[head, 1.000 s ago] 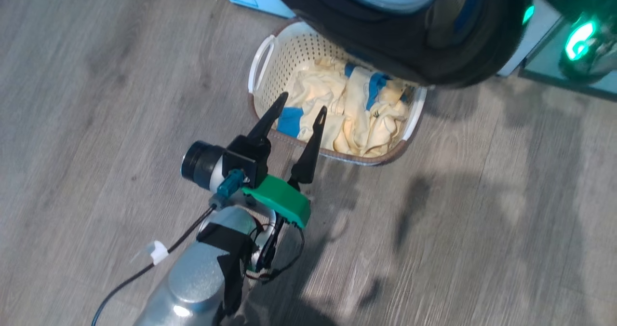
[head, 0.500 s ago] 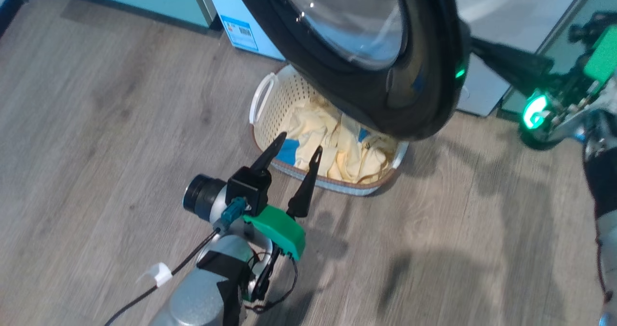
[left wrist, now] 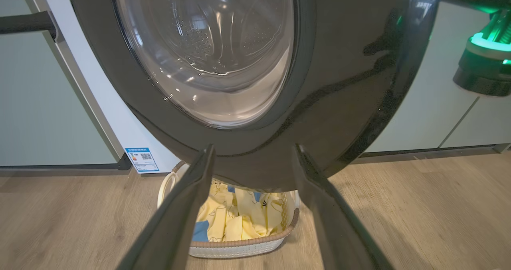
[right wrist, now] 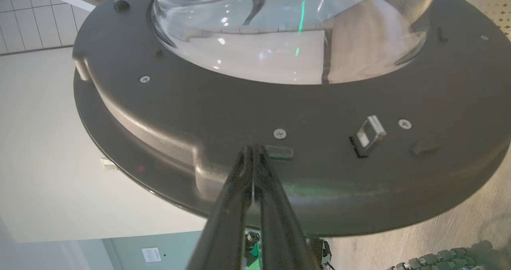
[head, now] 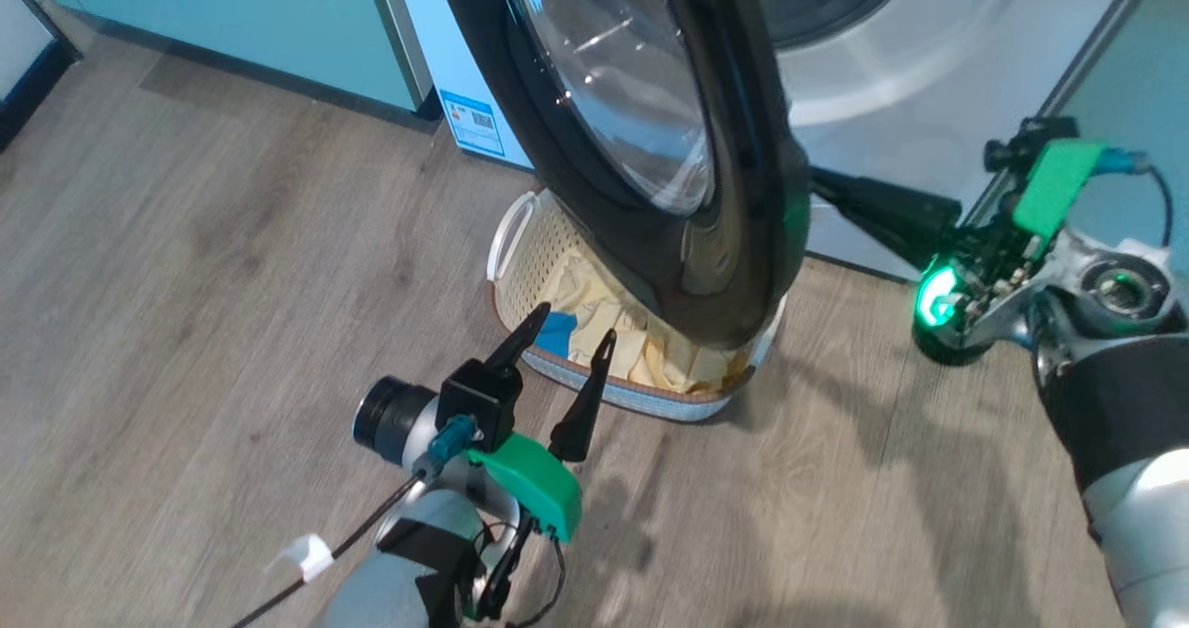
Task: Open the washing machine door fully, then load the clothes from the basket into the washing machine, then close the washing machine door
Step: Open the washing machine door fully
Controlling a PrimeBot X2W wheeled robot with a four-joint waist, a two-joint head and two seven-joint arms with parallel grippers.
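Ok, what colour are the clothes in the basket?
Cream-yellow with bright blue patches; the clothes show best in the left wrist view.

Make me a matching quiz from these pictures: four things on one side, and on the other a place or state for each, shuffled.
Column one
1. washing machine door
2. basket
3. left gripper
4. right gripper

Column two
A. shut, at the door's inner face
B. on the floor, clothes inside
C. swung open, overhanging the basket
D. open, holding nothing

Pairs: 1-C, 2-B, 3-D, 4-A
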